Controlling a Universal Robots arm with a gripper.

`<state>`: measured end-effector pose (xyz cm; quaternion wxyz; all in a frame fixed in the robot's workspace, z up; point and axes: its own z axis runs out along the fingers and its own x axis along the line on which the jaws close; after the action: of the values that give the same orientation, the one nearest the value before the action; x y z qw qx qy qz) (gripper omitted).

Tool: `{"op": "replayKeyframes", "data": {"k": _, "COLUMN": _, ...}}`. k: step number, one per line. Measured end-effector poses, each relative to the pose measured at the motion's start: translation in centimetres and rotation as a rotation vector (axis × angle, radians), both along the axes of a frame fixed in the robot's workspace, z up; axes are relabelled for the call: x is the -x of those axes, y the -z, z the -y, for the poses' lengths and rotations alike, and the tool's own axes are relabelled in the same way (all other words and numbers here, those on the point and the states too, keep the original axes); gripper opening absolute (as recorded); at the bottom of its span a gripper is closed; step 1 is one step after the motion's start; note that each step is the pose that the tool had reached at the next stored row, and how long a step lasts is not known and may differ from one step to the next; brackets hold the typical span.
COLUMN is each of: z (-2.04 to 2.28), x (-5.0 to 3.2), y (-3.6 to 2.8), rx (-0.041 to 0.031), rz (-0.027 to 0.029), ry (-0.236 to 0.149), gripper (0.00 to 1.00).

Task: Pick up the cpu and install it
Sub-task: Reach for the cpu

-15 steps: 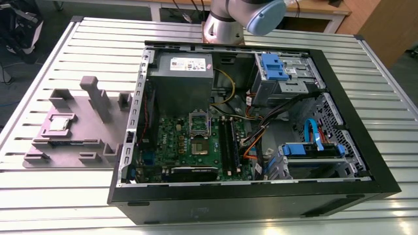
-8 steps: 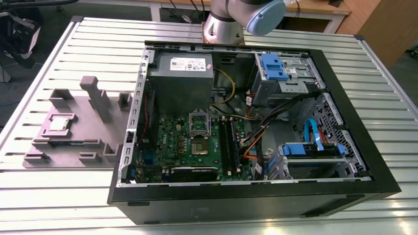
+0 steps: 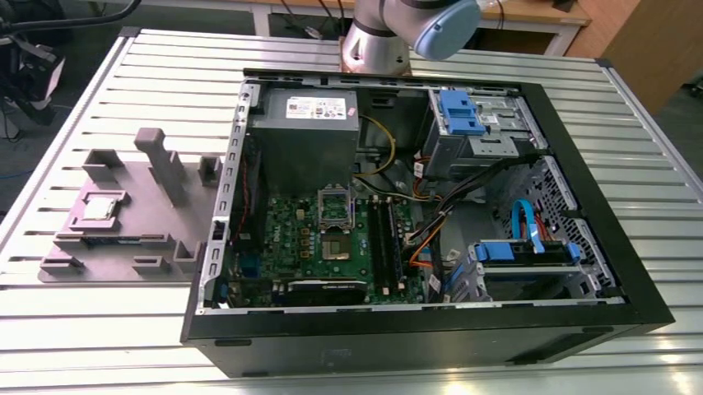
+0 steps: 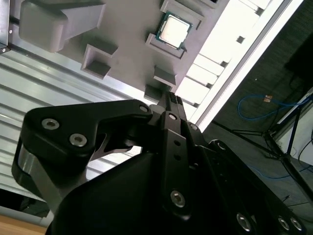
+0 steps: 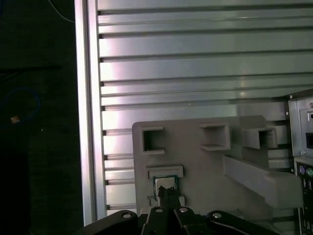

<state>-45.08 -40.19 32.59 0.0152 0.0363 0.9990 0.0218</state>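
Note:
The cpu (image 3: 99, 206) is a small square chip with a silver top. It lies flat in a recess of the grey fixture plate (image 3: 143, 222), on the exterior view's left, beside the open computer case (image 3: 429, 321). Both wrist views look down on the cpu (image 4: 173, 30) (image 5: 165, 183) from well above. My gripper (image 4: 168, 100) (image 5: 166, 195) hangs clear of the chip, its black fingertips pressed together with nothing between them. Inside the case, the socket (image 3: 335, 244) sits on the green motherboard with its metal frame (image 3: 332, 206) raised.
Upright grey posts and blocks (image 3: 165, 169) stand on the fixture plate around the cpu. The case holds a grey power supply (image 3: 302, 140), blue drive brackets (image 3: 462, 111), cables and memory slots. The ribbed metal table (image 3: 110, 329) ends close to the plate's left side in the exterior view. Part of the arm (image 3: 423, 25) hangs behind the case.

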Motion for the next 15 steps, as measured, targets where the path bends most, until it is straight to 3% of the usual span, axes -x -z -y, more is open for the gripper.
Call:
{"op": "replayKeyframes", "data": {"k": 9, "z": 0.85, "x": 0.02, "y": 1.58, "rx": 0.0001, "rz": -0.0162, "ry": -0.011, "gripper": 0.11}}
{"op": "replayKeyframes", "data": {"k": 15, "z": 1.24, "x": 0.02, "y": 2.69, "rx": 0.0001, "rz": -0.0323, "ry": -0.026, "gripper": 0.11}}
